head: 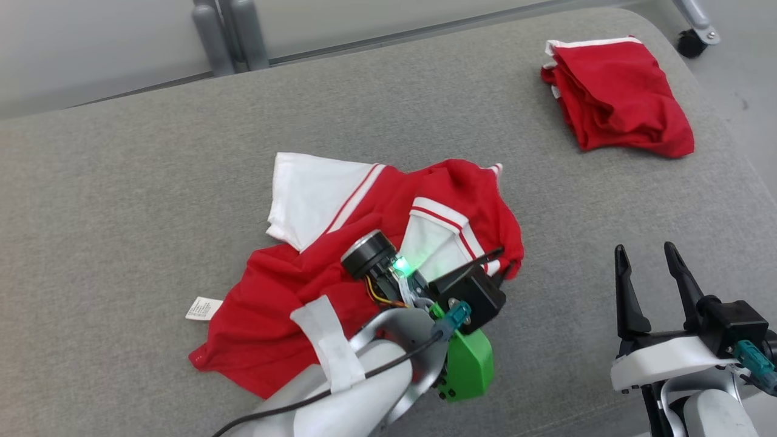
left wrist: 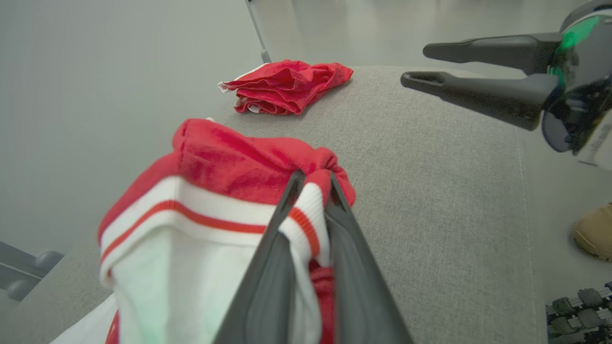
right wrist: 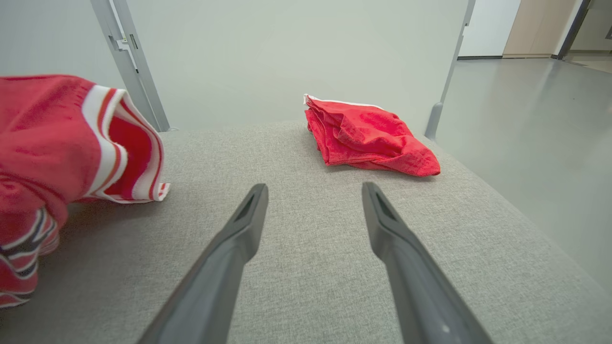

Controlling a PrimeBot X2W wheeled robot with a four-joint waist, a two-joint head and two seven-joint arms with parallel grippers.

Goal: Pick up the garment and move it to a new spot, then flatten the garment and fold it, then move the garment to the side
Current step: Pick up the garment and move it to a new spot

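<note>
A crumpled red garment with white sleeves and red-and-white striped trim lies in the middle of the grey padded surface. My left gripper is at the garment's right edge. In the left wrist view it is shut on a striped cuff, with a fold of the garment bunched between the fingers. My right gripper hovers open over bare surface to the right of the garment, with nothing between its fingers. In the right wrist view it is wide open, with the garment to its left.
A second red garment, folded, lies at the far right corner of the surface; it is also in the left wrist view and the right wrist view. Metal posts stand behind the far edge. A tan shoe is on the floor.
</note>
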